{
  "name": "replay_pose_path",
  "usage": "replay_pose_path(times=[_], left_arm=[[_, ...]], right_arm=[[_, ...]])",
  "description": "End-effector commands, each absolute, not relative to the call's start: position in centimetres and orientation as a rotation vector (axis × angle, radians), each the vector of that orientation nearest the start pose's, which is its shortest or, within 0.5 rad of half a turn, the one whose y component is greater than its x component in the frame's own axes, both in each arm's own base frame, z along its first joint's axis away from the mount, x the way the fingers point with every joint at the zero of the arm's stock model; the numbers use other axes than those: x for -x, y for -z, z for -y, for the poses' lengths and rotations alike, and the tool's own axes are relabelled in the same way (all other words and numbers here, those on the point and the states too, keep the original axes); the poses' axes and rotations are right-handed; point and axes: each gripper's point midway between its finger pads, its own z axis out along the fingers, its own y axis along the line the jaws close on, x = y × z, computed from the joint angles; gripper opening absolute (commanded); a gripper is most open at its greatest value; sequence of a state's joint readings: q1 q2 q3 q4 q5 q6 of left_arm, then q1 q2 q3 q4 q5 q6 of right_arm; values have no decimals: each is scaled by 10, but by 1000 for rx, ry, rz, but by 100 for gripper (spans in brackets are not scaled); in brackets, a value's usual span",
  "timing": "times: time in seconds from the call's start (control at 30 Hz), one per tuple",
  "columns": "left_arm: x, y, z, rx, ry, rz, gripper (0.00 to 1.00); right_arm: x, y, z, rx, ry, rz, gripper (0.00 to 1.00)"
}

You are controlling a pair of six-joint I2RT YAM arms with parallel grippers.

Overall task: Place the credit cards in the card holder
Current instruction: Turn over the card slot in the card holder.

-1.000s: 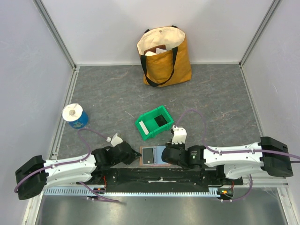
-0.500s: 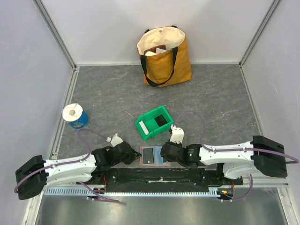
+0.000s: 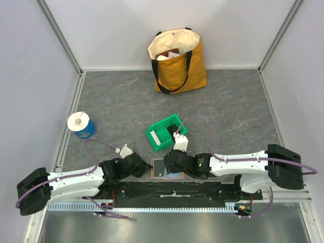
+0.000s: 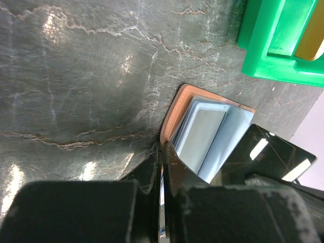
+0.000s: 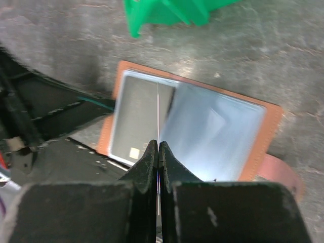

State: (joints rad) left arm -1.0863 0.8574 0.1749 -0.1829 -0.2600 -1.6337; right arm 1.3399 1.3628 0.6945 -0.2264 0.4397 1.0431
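Closed left gripper (image 4: 162, 148) seemingly pins the open terracotta-brown folding card holder (image 4: 171, 109) while the right gripper (image 5: 158, 145) pinches a thin credit card (image 5: 158, 111) edge-on over it.

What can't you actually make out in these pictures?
- Right wrist view: blurred; a thin pale line over the card holder runs into the shut jaws, a card edge-on or a fold, unclear.
- Top view: the right arm hides part of the holder and a corner of the green bin.
- Top view: contents of the tote bag, too small.
- Left wrist view: the bin's inside, cut off by the frame edge.
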Motion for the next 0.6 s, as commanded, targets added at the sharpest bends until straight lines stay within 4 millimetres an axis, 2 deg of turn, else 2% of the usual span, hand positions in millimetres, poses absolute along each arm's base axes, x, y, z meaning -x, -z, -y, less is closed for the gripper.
replay_pose_path(times=[0.0, 0.13, 0.23, 0.3, 0.37, 0.43, 0.5, 0.57], left_arm=[[-111, 10, 189, 830, 708, -2520, 2], [-111, 11, 190, 834, 707, -2520, 2], [-110, 12, 188, 844, 706, -2521, 2], [-110, 14, 187, 858, 708, -2519, 2], [-108, 16, 186, 870, 713, -2519, 2], [-109, 16, 184, 870, 712, -2515, 2], [-109, 15, 183, 870, 711, -2512, 2], [-109, 15, 182, 871, 712, -2506, 2]], right_arm=[[-122, -97, -358, 230, -756, -2346, 0], [-120, -93, -380, 290, -778, -2356, 0], [-121, -91, -388, 323, -766, -2359, 0], [-123, -99, -392, 335, -777, -2337, 0], [-124, -119, -390, 331, -812, -2300, 0], [-130, -134, -370, 256, -778, -2277, 0], [-137, -133, -341, 170, -705, -2272, 0], [-141, -122, -314, 100, -649, -2303, 0]])
